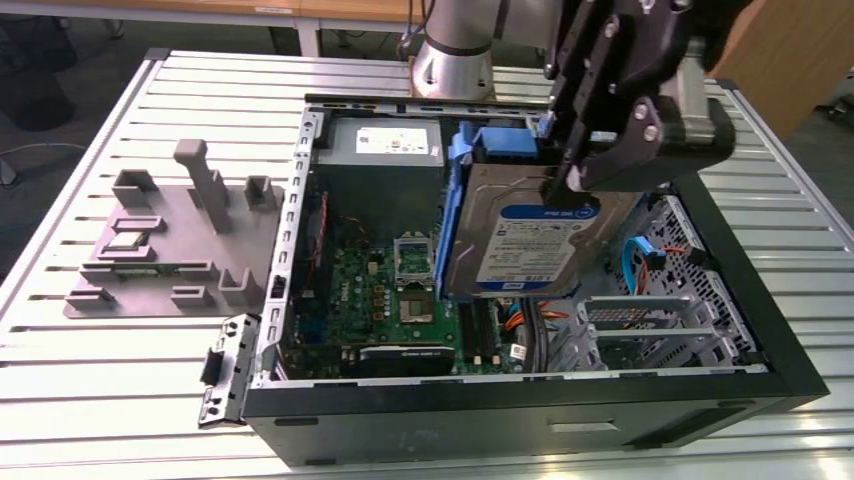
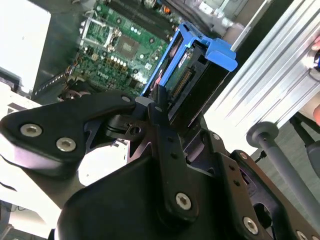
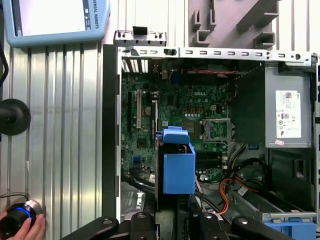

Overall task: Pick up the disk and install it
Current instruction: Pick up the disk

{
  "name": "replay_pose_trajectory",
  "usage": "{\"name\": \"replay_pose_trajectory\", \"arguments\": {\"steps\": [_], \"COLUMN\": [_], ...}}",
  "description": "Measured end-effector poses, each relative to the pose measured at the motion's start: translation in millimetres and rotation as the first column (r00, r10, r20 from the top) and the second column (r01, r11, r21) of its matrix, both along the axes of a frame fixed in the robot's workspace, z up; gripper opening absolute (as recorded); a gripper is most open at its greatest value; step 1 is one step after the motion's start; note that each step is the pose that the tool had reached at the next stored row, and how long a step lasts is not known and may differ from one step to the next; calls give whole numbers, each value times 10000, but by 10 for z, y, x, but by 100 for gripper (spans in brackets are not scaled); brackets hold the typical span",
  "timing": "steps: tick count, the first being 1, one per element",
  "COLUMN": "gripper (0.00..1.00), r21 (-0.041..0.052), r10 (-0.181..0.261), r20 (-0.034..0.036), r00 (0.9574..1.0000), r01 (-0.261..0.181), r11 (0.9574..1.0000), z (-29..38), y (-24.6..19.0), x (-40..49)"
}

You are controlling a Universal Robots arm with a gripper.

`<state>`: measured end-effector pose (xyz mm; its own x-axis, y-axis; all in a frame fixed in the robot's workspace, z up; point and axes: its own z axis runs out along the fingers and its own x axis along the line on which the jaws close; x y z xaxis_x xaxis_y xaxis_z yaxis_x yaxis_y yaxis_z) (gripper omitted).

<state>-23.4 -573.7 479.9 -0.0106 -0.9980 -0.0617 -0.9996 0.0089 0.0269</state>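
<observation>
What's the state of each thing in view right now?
gripper: shut on the disk's upper edge.
disk: held tilted over the case, not yet installed.
case: open, interior exposed.
power supply: mounted in the case.
hand: resting on a blue-lit button.

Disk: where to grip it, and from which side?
Probably best to pinch the disk by its flat faces at the top end, from above, as the end effector does. It hangs end-down over the open computer case, so the lower end is free.
</observation>
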Motion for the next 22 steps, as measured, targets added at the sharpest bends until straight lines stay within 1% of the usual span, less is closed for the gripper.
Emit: {"name": "replay_pose_trajectory", "arguments": {"steps": [8, 16, 18, 22], "gripper": [35, 35, 35, 35], "r21": [-1, 0, 0, 1], "r10": [-1, 0, -2, -26], "r20": [0, 0, -1, 0], "r00": [10000, 10000, 10000, 10000], "r01": [1, 0, 2, 26], "r11": [10000, 10000, 10000, 10000], "z": [0, -4, -4, -4], "y": [1, 0, 0, 0], "x": [327, 688, 755, 854]}}
